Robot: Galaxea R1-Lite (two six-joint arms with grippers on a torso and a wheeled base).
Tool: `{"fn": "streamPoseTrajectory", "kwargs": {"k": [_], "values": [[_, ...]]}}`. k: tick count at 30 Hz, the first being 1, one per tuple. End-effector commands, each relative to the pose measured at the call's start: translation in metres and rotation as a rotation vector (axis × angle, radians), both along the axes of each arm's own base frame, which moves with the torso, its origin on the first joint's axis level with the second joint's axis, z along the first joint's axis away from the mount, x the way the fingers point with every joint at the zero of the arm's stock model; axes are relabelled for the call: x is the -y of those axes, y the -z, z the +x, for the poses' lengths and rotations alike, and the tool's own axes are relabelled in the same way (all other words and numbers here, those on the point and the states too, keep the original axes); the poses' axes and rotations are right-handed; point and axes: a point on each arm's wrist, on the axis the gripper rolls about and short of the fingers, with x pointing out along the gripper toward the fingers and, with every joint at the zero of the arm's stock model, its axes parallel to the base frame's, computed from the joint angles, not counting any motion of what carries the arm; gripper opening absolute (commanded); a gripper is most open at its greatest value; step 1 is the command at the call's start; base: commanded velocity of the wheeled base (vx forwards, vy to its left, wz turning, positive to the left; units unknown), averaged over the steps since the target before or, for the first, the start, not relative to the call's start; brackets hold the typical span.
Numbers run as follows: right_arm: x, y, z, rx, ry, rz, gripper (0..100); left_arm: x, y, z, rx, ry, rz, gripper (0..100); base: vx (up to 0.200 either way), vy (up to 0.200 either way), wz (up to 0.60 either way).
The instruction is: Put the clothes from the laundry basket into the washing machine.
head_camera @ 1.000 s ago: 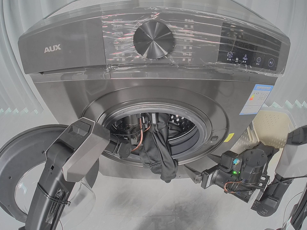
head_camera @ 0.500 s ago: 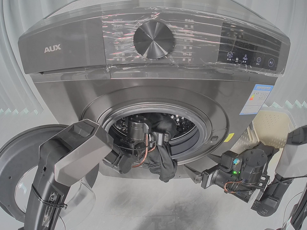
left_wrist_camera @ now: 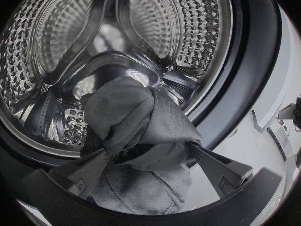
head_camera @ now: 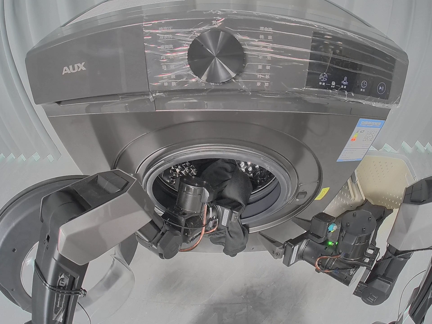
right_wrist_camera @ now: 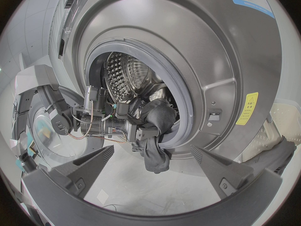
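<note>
The left gripper [left_wrist_camera: 150, 150] has its jaws spread wide, about as far apart as the right one's. A dark grey garment [left_wrist_camera: 134, 116] is bunched in the gap and touches the inner faces of both fingers [left_wrist_camera: 89, 174]. The cloth is thin and matt with a fine weave. It is twisted into a knot-like bundle, one fold wrapped over another, and a flatter panel with a stitched seam hangs down below the fingers. In the head view this gripper sits at the lower lip of the round opening of the washing machine [head_camera: 103, 131], with its wrist coming in from the robot's left. The upper part of the bundle rises inside the opening. A limp tail of the garment drapes outward over the grey door seal [right_wrist_camera: 185, 110] and dangles in front of the machine's lower panel, clear of the floor [head_camera: 216, 289]. Behind the cloth lies the drum [left_wrist_camera: 141, 32], polished steel with a dimpled, perforated wall and raised paddles. The round door [head_camera: 22, 235] stands swung open to the robot's left, beside the left arm. The right gripper [right_wrist_camera: 152, 148] hangs low, to the right of the opening and well apart from the garment, with its jaws parted and nothing between them. The cream, perforated laundry basket [head_camera: 387, 176] stands beside the machine on the robot's right, behind the right arm.
</note>
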Motion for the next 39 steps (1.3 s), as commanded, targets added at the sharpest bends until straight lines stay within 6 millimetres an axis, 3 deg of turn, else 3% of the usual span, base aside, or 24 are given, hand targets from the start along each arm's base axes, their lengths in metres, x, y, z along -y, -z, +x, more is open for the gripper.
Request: {"fn": "streamPoseTrajectory", "kwargs": {"k": [1, 6, 15, 16, 21, 26, 28, 29, 32, 39], "values": [[0.000, 0.000, 0.000, -0.001, -0.001, -0.001, 100, 0.000, 0.003, -0.001, -0.010, 0.003, 0.006, 100, 0.000, 0.000, 0.00], [0.000, 0.000, 0.000, -0.001, 0.001, -0.001, 100, 0.000, 0.024, 0.004, -0.034, 0.000, 0.023, 100, 0.000, 0.000, 0.00], [0.000, 0.000, 0.000, -0.001, 0.001, -0.001, 100, 0.002, 0.040, 0.009, -0.042, -0.005, 0.027, 100, 0.000, 0.000, 0.00], [0.000, 0.000, 0.000, -0.001, 0.001, -0.001, 100, 0.003, 0.039, 0.011, -0.036, -0.005, 0.022, 0, 0.000, 0.000, 0.00], [0.000, 0.000, 0.000, 0.000, 0.001, 0.000, 100, 0.005, 0.032, 0.017, -0.005, -0.014, 0.000, 0, 0.000, 0.000, 0.00], [0.000, 0.000, 0.000, 0.001, 0.001, 0.001, 100, 0.010, 0.005, 0.040, 0.096, -0.056, -0.078, 0, 0.000, 0.000, 0.00], [0.000, 0.000, 0.000, 0.001, 0.001, 0.001, 100, 0.009, 0.003, 0.042, 0.105, -0.060, -0.084, 0, 0.000, 0.000, 0.00], [-0.001, 0.001, 0.000, 0.000, -0.001, 0.000, 100, 0.011, -0.012, 0.060, 0.188, -0.093, -0.134, 0, 0.000, 0.000, 0.00], [-0.001, 0.001, 0.000, -0.002, 0.000, 0.002, 100, 0.010, -0.024, 0.079, 0.266, -0.148, -0.182, 0, 0.000, 0.000, 0.00], [0.000, 0.001, 0.000, -0.002, 0.001, 0.002, 100, 0.006, -0.025, 0.091, 0.298, -0.184, -0.207, 0, 0.000, 0.000, 0.00]]}}
